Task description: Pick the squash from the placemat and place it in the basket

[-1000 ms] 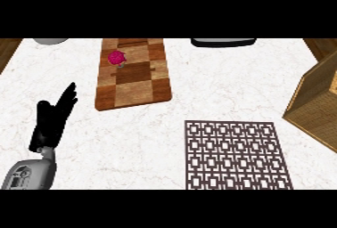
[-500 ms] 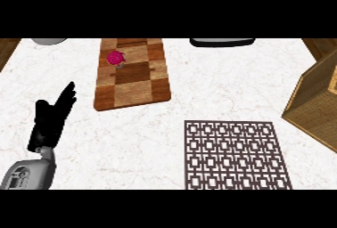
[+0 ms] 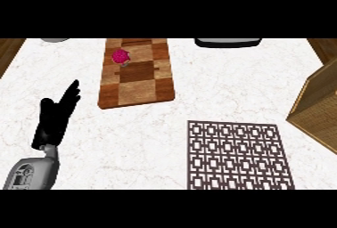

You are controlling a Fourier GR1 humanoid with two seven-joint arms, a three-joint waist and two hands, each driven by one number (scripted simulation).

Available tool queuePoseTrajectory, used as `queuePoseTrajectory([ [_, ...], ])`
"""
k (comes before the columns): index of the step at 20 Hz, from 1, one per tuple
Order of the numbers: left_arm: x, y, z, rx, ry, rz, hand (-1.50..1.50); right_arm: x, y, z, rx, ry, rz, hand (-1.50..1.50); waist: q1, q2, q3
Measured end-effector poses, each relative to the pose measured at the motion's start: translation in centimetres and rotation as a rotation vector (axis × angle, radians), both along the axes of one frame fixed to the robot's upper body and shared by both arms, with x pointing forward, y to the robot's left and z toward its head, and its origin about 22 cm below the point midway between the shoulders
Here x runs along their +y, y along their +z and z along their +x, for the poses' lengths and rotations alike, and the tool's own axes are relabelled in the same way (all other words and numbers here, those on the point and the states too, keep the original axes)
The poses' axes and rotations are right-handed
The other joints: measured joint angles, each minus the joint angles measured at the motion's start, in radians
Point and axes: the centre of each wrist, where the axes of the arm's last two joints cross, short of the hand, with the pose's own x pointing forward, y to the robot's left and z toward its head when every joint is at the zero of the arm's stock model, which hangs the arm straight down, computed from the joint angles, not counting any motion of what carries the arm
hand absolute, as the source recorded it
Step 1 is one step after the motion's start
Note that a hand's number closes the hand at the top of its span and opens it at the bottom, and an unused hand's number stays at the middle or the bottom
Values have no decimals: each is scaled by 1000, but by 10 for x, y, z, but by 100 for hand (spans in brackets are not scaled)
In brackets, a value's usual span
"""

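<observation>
A small pink-magenta object (image 3: pixel 120 56) lies on the far part of a checkered wooden board (image 3: pixel 138 84) at the upper middle of the counter. A dark lattice-patterned placemat (image 3: pixel 237 153) lies flat at the lower right with nothing on it. The wicker basket (image 3: pixel 320 107) shows only partly at the right edge. My left hand (image 3: pixel 56 118) is at the left, open, fingers straight and pointing up toward the board, well short of the pink object. My right hand is out of view.
A grey rounded object (image 3: pixel 54 40) peeks in at the top left. A dark-rimmed white container (image 3: pixel 227 42) sits at the top edge. Wooden surfaces border the white marble counter (image 3: pixel 230 89) at both upper corners.
</observation>
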Motion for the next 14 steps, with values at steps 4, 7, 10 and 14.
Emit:
queuePoseTrajectory([
  [4, -1, 4, 2, -3, -18, -3, 0, -36, 42, 18, 18, -98, -53, 150, 22, 5, 2],
  [7, -5, 3, 7, -3, -29, -3, 0, -67, 58, 28, 24, -154, -84, 150, 35, 9, 4],
  [10, -11, 2, 11, -6, -43, -3, 0, -92, 63, 37, 27, -184, -90, 150, 47, 12, 5],
  [14, -14, 3, 15, -9, -64, -1, 0, -122, 59, 47, 37, -176, -97, 150, 63, 15, 6],
])
